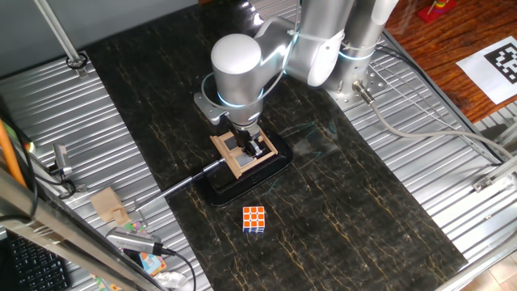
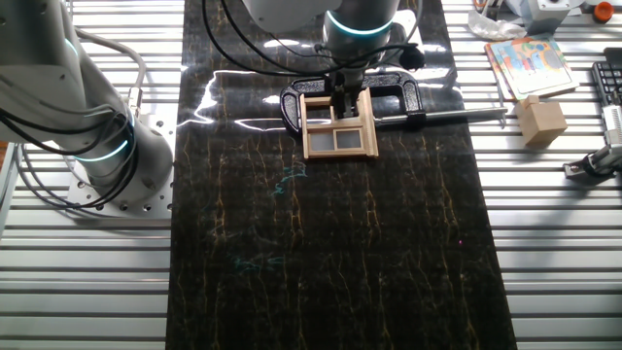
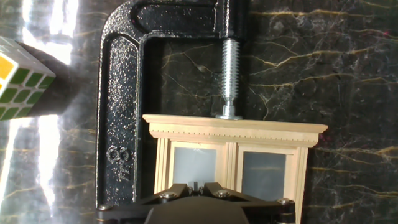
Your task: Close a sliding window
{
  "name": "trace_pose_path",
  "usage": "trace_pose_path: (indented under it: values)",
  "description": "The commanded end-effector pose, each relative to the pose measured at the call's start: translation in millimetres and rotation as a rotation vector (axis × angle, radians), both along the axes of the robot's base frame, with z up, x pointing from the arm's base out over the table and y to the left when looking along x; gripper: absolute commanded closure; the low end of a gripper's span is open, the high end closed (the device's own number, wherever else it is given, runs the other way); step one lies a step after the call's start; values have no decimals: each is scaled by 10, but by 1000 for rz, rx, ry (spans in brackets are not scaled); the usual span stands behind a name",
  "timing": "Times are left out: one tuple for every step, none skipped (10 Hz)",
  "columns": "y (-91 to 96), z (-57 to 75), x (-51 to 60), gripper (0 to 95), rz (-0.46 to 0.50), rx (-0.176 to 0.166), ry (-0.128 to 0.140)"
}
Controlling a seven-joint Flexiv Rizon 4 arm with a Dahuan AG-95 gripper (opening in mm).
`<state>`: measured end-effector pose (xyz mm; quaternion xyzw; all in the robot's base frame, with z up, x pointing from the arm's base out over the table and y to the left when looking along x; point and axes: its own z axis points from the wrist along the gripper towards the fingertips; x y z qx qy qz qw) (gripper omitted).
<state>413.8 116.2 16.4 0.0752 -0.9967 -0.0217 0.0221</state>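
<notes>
The sliding window (image 3: 235, 130) is a small light-wood frame with grey panes (image 3: 194, 163), held on the dark table by a black C-clamp (image 3: 118, 124). My gripper (image 3: 196, 185) hangs right over it, and its two black fingers meet, with only a thin dark sliver between the tips, above the left pane near the middle post. From the sides, the gripper (image 1: 252, 145) comes straight down onto the window (image 1: 238, 162), and hides only a small part of the frame. In the other fixed view the gripper (image 2: 345, 97) is at the upper half of the window (image 2: 338, 128).
An orange-white puzzle cube (image 1: 254, 219) stands near the clamp, at the left edge (image 3: 18, 78) of the hand view. The clamp's steel rod (image 2: 457, 115) sticks out sideways. A wooden block (image 2: 540, 122), cables and tools lie on the metal slats. A second arm's base (image 2: 97, 146) stands beside the mat.
</notes>
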Motion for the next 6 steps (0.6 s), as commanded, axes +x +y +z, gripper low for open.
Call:
trace_pose_path:
  values:
    - [2, -1, -16, 950, -1, 2, 3]
    - [2, -6, -34, 950, -2, 3, 3]
    - [3, -6, -35, 950, -2, 3, 3]
    - [3, -5, -37, 950, -3, 3, 5]
    - [3, -7, -43, 950, -4, 2, 7]
    - [4, -9, -51, 950, -4, 3, 7]
